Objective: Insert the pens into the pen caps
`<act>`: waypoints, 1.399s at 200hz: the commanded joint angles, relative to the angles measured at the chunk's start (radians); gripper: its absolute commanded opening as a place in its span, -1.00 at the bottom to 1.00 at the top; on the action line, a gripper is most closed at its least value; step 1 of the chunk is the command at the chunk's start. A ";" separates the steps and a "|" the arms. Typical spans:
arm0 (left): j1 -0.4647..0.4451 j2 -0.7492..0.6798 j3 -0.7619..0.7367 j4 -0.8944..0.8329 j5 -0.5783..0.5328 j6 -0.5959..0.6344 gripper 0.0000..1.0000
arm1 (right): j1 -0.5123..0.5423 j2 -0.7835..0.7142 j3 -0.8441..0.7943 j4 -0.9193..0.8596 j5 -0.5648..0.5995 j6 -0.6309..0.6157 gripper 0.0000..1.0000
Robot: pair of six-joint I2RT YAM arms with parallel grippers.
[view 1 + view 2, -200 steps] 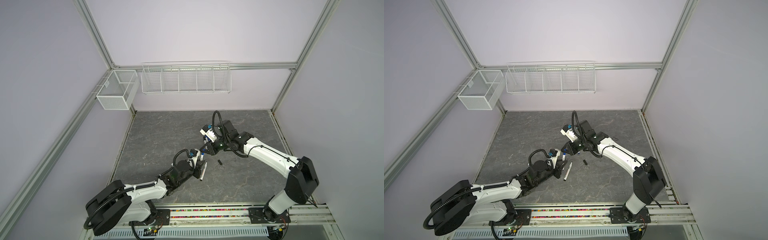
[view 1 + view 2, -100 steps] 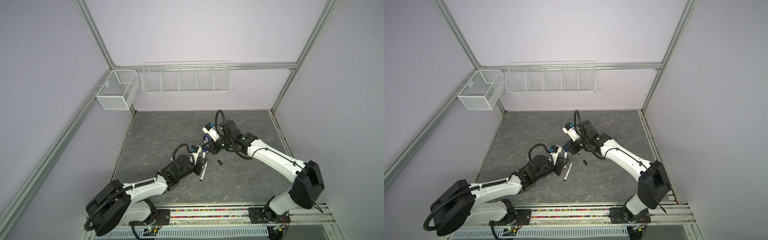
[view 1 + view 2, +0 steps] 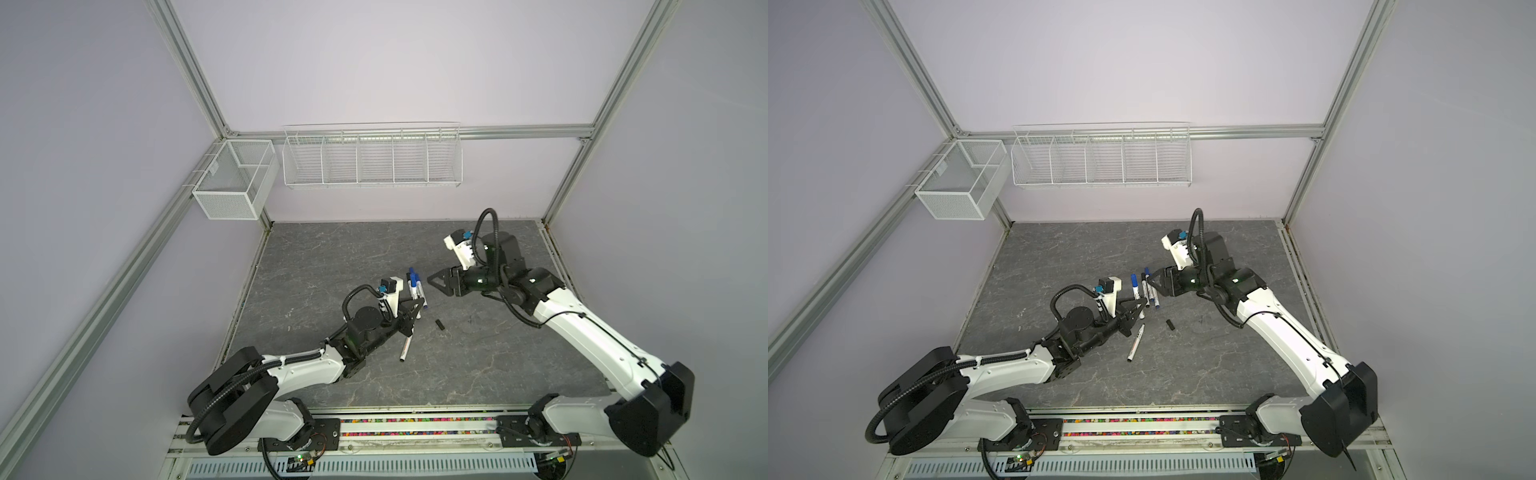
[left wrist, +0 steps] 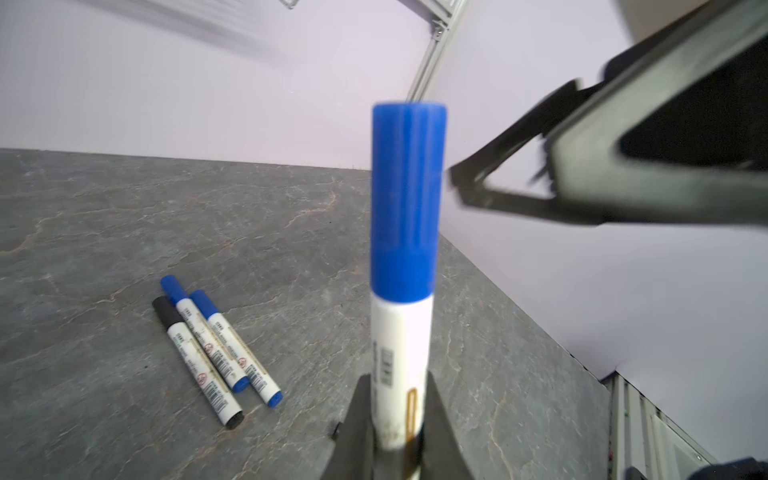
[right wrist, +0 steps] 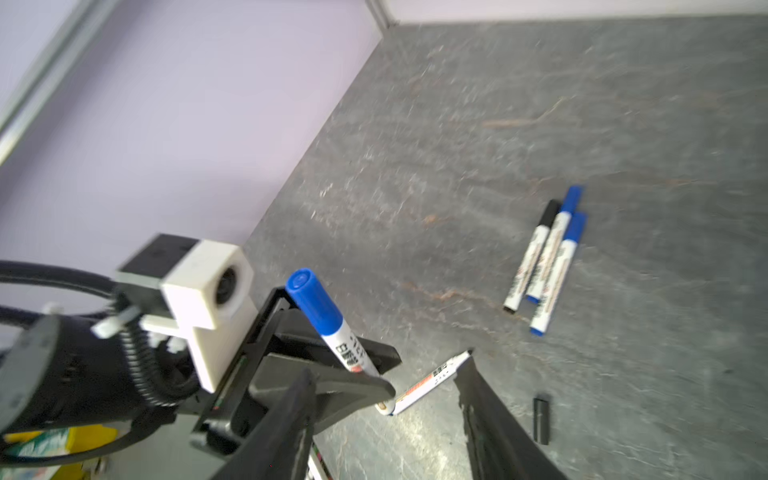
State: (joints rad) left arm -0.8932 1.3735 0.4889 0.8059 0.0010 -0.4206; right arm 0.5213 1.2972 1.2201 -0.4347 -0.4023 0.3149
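The blue-capped marker pen stands upright above the table, pinched low on its white barrel by the left gripper, whose fingers are clamped tight on it. It looks light, rigid and smooth, so a firm hold on the barrel, clear of the blue cap, should suit it. The right gripper hangs close to that cap, fingers spread and empty. On the grey table lie three capped pens side by side, an uncapped pen and a loose black cap
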 commanded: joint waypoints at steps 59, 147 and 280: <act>0.193 0.251 0.194 -0.262 0.067 -0.257 -1.00 | -0.040 0.007 -0.044 -0.118 0.073 0.021 0.09; 0.209 0.435 0.302 -0.378 0.050 -0.292 -0.52 | -0.039 0.013 -0.070 -0.160 0.072 -0.001 0.03; 0.211 0.214 0.226 -0.349 0.205 -0.255 -0.17 | 0.008 0.122 -0.062 -0.161 -0.052 -0.046 0.02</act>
State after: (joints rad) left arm -0.6872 1.6886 0.7280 0.4175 0.1116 -0.7063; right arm 0.4965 1.3949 1.1549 -0.6060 -0.3851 0.3080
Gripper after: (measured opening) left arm 0.416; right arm 0.508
